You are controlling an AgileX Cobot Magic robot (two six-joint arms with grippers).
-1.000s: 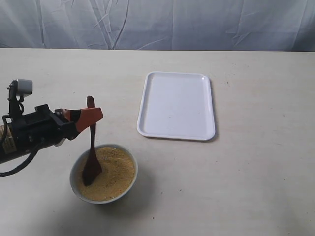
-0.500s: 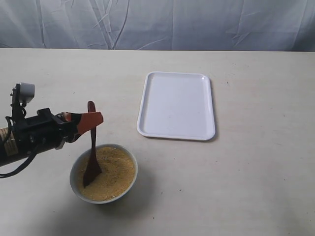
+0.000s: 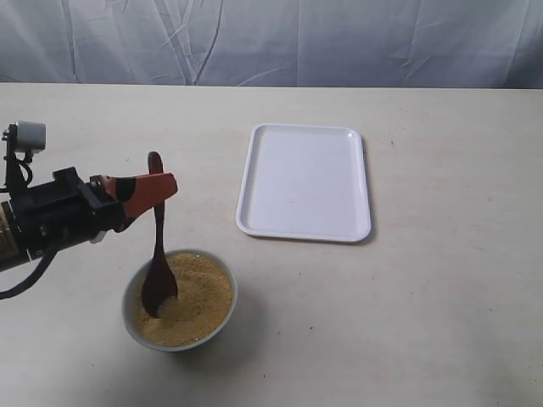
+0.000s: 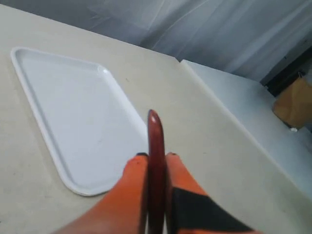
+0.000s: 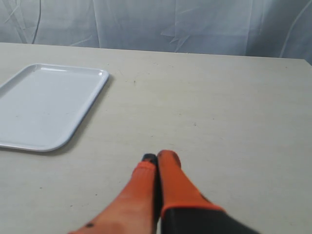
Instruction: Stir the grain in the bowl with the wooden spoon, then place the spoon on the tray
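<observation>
The small white bowl sits near the table's front left, filled with yellow-golden grain. My left gripper is shut on the upper handle of the dark wooden spoon, which hangs nearly upright with its oval end dipped in the grain at the bowl's left side. In the left wrist view the spoon's handle stands between the orange fingers, its tip above them. The white tray lies bare at the middle of the table. My right gripper is shut on nothing above bare table; the exterior view does not show it.
A grey cloth backdrop hangs behind the table's far edge. In the left wrist view a white surface and a brown box lie beyond the table's edge. The tray is to one side of my right gripper.
My left gripper has risen a little, lifting the spoon higher. The spoon's oval end now sits shallower in the grain at the bowl's left side.
</observation>
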